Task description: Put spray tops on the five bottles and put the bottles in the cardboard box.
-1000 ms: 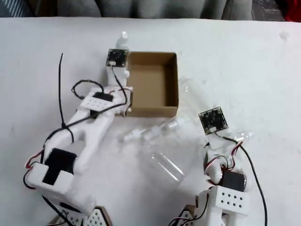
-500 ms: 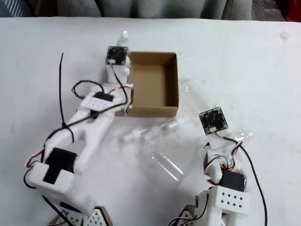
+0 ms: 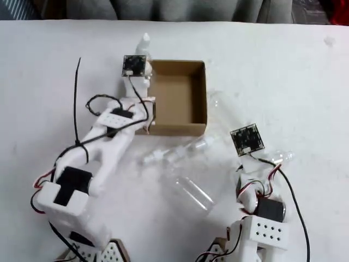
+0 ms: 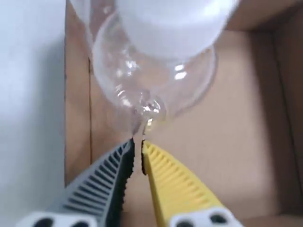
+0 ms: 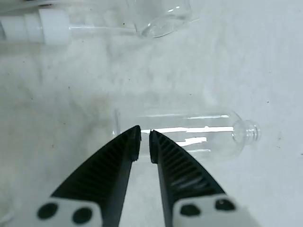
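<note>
Cardboard box (image 3: 173, 129): open-topped, on the white table (image 3: 283, 71), nothing inside. Left gripper (image 4: 138, 144): at the box's left wall, grey and yellow fingers drawn almost together with a thin slit between them. Their tips are against the clear wall of the topped bottle (image 4: 151, 80); a firm pinch cannot be confirmed. Topped bottle: at the box's far left corner, over the wall, white spray top (image 3: 144, 40) pointing away from the arm. Right gripper (image 5: 142, 135): black fingers nearly closed and holding nothing, poised above the bare bottle (image 5: 189, 131), which lies on its side without a top. Also lying in front of the box are loose white spray tops (image 3: 180, 150) and an open bottle (image 3: 192, 192).
</note>
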`<state>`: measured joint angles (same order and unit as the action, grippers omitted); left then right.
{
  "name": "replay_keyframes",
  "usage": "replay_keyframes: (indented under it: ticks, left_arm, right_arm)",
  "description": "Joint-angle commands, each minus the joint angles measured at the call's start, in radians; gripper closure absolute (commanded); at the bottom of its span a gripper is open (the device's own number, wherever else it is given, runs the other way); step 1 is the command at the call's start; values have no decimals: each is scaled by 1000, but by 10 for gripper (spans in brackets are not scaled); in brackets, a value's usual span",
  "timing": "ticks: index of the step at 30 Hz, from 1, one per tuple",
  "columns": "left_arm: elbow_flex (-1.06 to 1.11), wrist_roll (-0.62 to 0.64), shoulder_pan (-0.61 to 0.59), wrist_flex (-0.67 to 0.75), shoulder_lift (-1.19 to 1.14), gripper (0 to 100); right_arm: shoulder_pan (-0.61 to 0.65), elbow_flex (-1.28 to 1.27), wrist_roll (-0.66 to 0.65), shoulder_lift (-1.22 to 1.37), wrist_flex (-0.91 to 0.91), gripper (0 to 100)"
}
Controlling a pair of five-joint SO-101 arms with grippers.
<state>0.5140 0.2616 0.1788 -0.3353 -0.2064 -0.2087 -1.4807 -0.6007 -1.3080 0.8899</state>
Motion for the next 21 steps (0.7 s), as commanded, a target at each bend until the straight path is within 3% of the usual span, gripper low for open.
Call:
replay_keyframes:
  ticks: [1,13,21]
  left_arm:
    - [-57,14,-2,58,8,977]
    - [-55,15,-4,89,8,977]
    - [-40,14,1,29,25,977]
  right_arm:
    - [-8,-20,-14,-1,2,981]
    - [-8,-20,-15,-1,2,981]
    - [-8,-26,-15,-1,-2,981]
